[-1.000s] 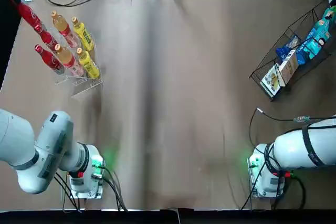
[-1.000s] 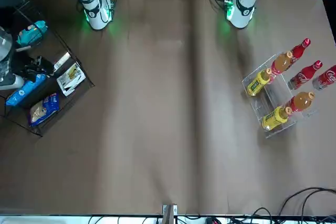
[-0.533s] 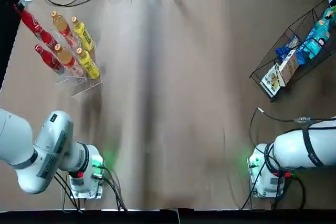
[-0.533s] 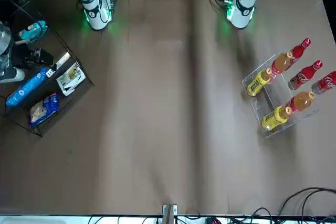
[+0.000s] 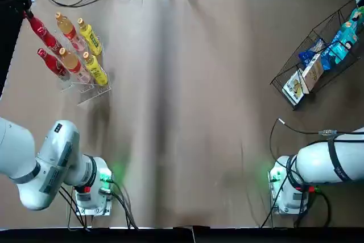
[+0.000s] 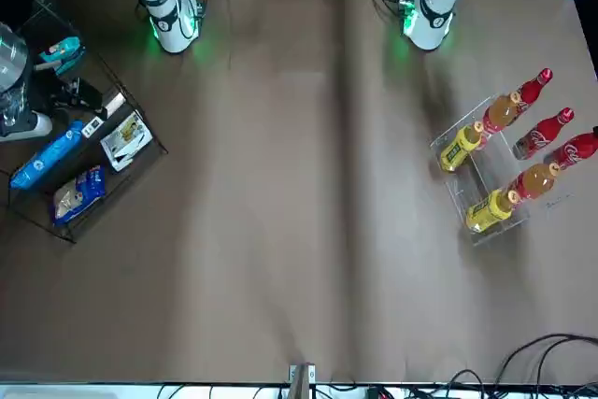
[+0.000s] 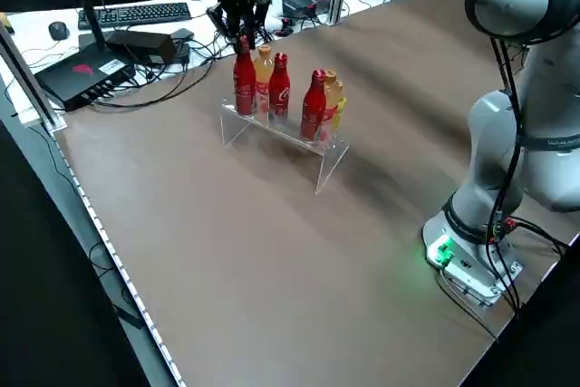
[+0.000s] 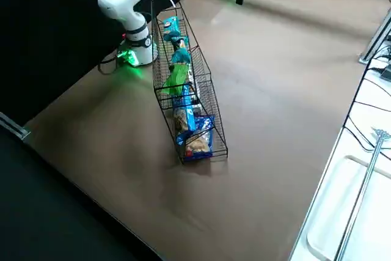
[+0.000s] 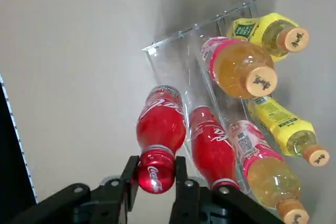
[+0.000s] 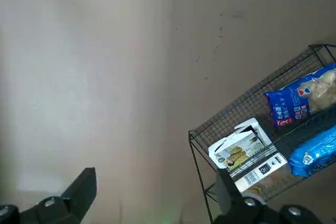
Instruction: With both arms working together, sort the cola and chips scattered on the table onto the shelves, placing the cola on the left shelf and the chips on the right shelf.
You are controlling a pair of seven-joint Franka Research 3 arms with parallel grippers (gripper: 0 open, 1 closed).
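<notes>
Pinching one cola point(image 9: 161, 121) at the clear rack's point(image 9: 176, 35) far-left corner, the left gripper point(image 9: 156, 162) apparently needs only to release it, two colas point(image 7: 279, 88) standing racked, chips point(image 8: 176, 79) basketed, and the right gripper point(image 10: 156, 174) open near the basket point(image 10: 252, 95).

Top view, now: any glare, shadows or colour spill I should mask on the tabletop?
Top view: green spill beside the left arm's base light, dark vertical band mid-table, soft shadow below the clear rack. Left side view: rack shadow too, green glow by the base. Right wrist view: pale sheen at left.

Coca-Cola script point(image 9: 163, 104) on red bottles point(image 9: 161, 121); barcode point(image 10: 251, 178) on white box point(image 10: 239, 148); round emblem point(image 10: 304, 92) on blue packet point(image 10: 286, 104).
</notes>
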